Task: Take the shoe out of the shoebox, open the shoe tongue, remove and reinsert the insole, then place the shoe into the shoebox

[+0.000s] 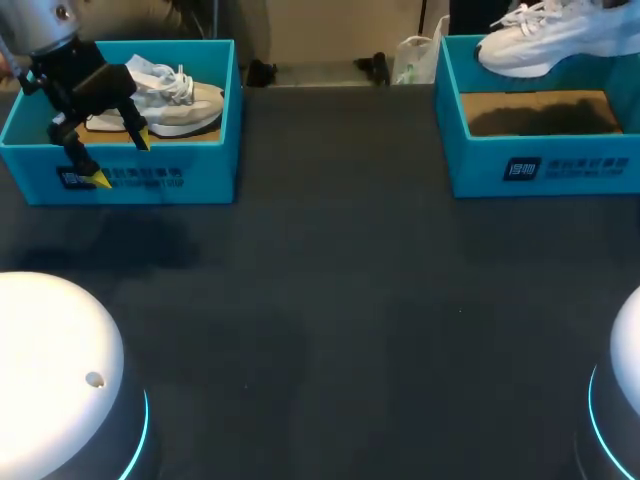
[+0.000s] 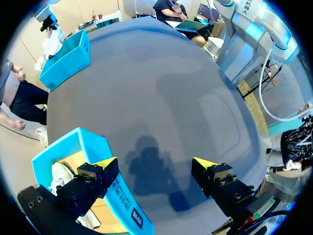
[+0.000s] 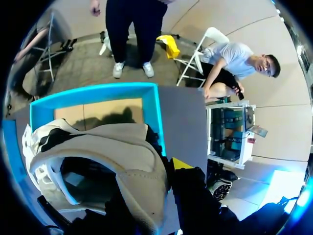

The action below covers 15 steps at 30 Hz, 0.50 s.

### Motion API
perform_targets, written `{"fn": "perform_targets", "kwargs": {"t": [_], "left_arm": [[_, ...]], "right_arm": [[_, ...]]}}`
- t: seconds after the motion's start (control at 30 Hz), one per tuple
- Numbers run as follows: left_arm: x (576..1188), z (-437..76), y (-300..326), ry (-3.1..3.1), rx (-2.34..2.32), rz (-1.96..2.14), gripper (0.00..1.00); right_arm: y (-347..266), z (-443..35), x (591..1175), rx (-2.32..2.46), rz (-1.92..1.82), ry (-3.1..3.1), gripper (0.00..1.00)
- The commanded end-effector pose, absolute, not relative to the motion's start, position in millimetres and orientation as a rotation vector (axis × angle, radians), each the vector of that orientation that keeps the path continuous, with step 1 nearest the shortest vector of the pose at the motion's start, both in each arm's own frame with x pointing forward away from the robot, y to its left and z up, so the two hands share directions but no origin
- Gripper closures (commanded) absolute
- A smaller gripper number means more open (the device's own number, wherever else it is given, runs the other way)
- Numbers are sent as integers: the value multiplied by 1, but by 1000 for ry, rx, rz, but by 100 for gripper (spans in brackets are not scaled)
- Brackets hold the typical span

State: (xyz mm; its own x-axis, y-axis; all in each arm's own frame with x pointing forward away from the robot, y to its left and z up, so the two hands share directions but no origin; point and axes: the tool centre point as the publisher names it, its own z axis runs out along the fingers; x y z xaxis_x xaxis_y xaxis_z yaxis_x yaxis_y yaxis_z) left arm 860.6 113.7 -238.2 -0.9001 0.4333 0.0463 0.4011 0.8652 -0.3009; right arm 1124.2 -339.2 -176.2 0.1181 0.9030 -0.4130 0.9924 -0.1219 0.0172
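While it hangs over the far rim of the right shoebox, the white shoe is clear of the box floor, toe toward the table's middle. It is a chunky trainer with white laces, pale grey panels and a thick light sole. In the right wrist view the white shoe shows a padded off-white heel collar and a dark lining, with the right shoebox and its brown cardboard floor below it.

The right gripper is clamped on the heel collar. Only one yellow tip shows, outside the heel; the other finger is hidden by the shoe.

The left gripper hovers at the front wall of the left shoebox. Its fingers stand wide apart and hold nothing. In the left wrist view the left gripper has one finger above the left shoebox and the other above the bare table.

A second shoe, white and grey with white laces, lies inside the left shoebox on its cardboard floor, just behind the left gripper. The dark table lies between the two boxes, which stand well apart at its far corners.
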Motion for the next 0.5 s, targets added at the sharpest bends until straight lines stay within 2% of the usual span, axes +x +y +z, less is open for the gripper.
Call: {"fn": "perform_targets", "kwargs": {"t": [0.03,0.5], "left_arm": [[860,-238,114,-2925,-656,432,0],[860,-238,114,-2925,-656,432,0]], "right_arm": [[-334,-184,1108,2110,-412,1844,100],[-329,-211,1090,2133,-401,1841,100]]}}
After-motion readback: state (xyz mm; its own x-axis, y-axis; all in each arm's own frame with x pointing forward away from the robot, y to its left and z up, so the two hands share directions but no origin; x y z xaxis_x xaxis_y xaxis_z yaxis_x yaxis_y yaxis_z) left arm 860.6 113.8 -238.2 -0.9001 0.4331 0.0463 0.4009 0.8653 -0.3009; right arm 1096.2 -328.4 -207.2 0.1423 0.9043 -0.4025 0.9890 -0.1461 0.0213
